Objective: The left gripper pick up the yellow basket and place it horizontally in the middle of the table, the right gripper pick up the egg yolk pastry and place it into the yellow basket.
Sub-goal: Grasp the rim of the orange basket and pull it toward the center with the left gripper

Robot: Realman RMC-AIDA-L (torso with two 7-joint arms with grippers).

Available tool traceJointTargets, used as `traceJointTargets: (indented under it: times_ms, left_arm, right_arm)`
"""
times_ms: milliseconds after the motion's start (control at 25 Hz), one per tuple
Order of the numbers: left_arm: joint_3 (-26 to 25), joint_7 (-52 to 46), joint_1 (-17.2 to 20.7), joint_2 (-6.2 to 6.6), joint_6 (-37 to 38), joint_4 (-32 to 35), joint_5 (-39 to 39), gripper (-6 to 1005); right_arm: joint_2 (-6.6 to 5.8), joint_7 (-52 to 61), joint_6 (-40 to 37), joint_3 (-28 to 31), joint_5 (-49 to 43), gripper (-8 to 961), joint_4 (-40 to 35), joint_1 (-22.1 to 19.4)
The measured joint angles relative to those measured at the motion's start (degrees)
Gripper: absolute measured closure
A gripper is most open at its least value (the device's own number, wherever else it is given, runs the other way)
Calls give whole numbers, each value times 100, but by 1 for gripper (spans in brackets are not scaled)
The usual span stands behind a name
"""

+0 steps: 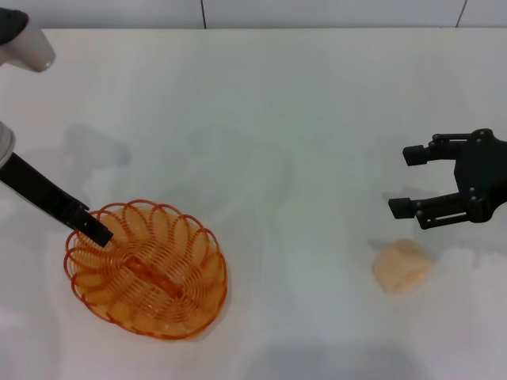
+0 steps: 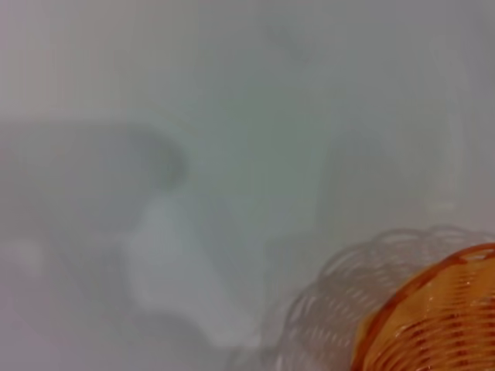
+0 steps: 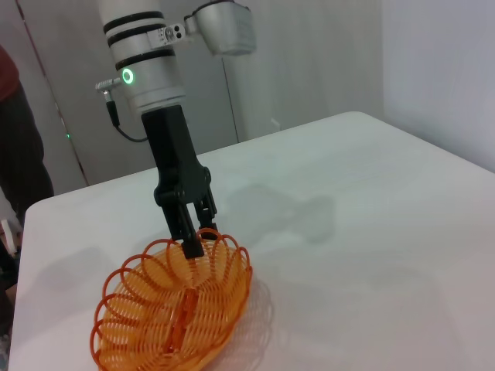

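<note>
The yellow basket [image 1: 150, 273] lies on the white table [image 1: 261, 119] at the front left, its long axis running diagonally. My left gripper [image 1: 97, 231] reaches down to its far-left rim. In the right wrist view the left gripper [image 3: 197, 236] is closing its fingers over the rim of the basket [image 3: 170, 309], one inside and one outside. The basket's edge also shows in the left wrist view [image 2: 441, 317]. The egg yolk pastry [image 1: 402, 266] lies on the table at the front right. My right gripper [image 1: 405, 180] hovers open and empty just behind the pastry.
The table's far edge meets a grey wall in the head view. In the right wrist view a person in dark clothes [image 3: 11, 131] stands beyond the table's corner [image 3: 46, 202].
</note>
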Motion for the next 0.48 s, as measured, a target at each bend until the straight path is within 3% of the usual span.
traceJointTargets:
  times_ms: [480]
  left_arm:
    - [130,-74,-8,-38,-89,-126,31,463]
  right_arm:
    - [0,-6,2,12,-3,96,9,5]
